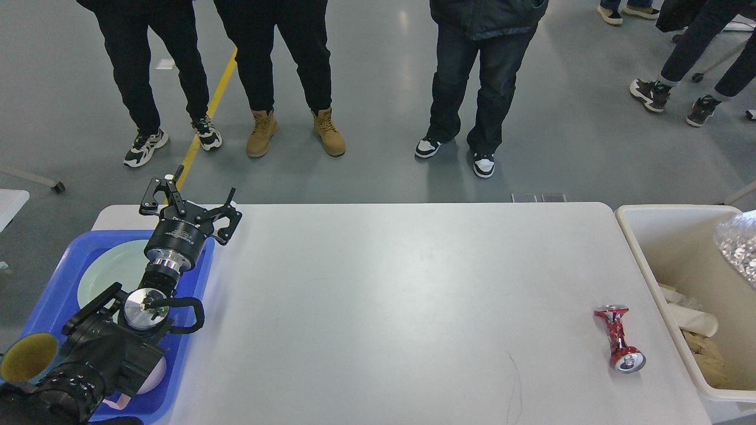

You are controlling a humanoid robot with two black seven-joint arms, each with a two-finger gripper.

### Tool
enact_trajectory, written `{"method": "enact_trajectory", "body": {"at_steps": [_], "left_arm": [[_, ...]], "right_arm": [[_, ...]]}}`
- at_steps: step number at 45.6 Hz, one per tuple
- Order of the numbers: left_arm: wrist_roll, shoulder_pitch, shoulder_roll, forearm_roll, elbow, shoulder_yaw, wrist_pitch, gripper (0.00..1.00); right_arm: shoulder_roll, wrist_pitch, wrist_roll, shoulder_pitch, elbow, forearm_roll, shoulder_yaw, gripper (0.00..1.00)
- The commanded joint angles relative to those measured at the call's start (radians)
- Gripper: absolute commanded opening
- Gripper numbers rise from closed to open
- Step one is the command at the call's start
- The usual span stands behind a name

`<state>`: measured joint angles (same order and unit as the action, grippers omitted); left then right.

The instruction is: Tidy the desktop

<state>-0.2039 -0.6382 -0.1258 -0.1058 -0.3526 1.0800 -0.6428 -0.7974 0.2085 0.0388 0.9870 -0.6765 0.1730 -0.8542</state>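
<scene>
The white desktop (384,307) fills most of the view. A crushed red can (617,339) lies on it near the right edge, beside the cream bin (667,236). My left gripper (194,198) hangs open and empty over the table's back left corner, above the far rim of the blue tray (71,254). A crumpled silver foil container (738,245) shows at the right edge, over the bin. My right gripper is out of view.
The blue tray holds a pale green plate (112,268), and a yellow-lined cup (26,357) sits at its near left. The bin holds paper scraps (694,321). Several people stand on the floor beyond the far edge.
</scene>
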Motion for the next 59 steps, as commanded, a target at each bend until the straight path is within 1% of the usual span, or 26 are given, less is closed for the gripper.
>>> {"method": "enact_trajectory", "body": {"at_steps": [1,10,14,20,23,27,33,37,41,48,50,56,59], "left_arm": [[0.0,0.0,0.0,0.0,0.0,0.0,0.0,0.96],[0.0,0.0,0.0,0.0,0.0,0.0,0.0,0.96],[0.0,0.0,0.0,0.0,0.0,0.0,0.0,0.96],[0.0,0.0,0.0,0.0,0.001,0.0,0.0,0.96],[0.0,0.0,0.0,0.0,0.0,0.001,0.0,0.96],[0.0,0.0,0.0,0.0,0.0,0.0,0.0,0.96],[0.0,0.0,0.0,0.0,0.0,0.001,0.0,0.96],[0.0,0.0,0.0,0.0,0.001,0.0,0.0,0.96],[0.0,0.0,0.0,0.0,0.0,0.0,0.0,0.96],[0.0,0.0,0.0,0.0,0.0,0.001,0.0,0.96],[0.0,0.0,0.0,0.0,0.0,0.0,0.0,0.96],[0.0,0.0,0.0,0.0,0.001,0.0,0.0,0.96],[0.0,0.0,0.0,0.0,0.0,0.0,0.0,0.96]], "right_arm": [[0.014,0.0,0.0,-0.019,0.025,-0.003,0.003,1.0],[0.044,-0.001,0.0,-0.019,0.017,-0.003,0.0,1.0],[0.102,-0.006,-0.003,-0.002,0.017,-0.026,-0.016,1.0],[0.17,-0.015,-0.007,0.113,0.008,-0.141,-0.091,1.0],[0.205,-0.023,-0.007,0.194,-0.012,-0.199,-0.166,1.0],[0.279,-0.043,-0.007,0.312,-0.054,-0.216,-0.284,1.0],[0.383,-0.116,-0.011,0.487,-0.153,-0.227,-0.446,1.0],[0.434,-0.164,-0.011,0.587,-0.234,-0.228,-0.486,1.0],[0.472,-0.239,-0.011,0.702,-0.316,-0.228,-0.5,1.0],[0.491,-0.391,-0.011,0.944,-0.512,-0.228,-0.494,1.0],[0.501,-0.423,-0.011,1.028,-0.561,-0.228,-0.49,1.0],[0.498,-0.472,-0.013,1.156,-0.662,-0.266,-0.488,1.0],[0.494,-0.532,-0.014,1.234,-0.712,-0.294,-0.487,1.0]]}}
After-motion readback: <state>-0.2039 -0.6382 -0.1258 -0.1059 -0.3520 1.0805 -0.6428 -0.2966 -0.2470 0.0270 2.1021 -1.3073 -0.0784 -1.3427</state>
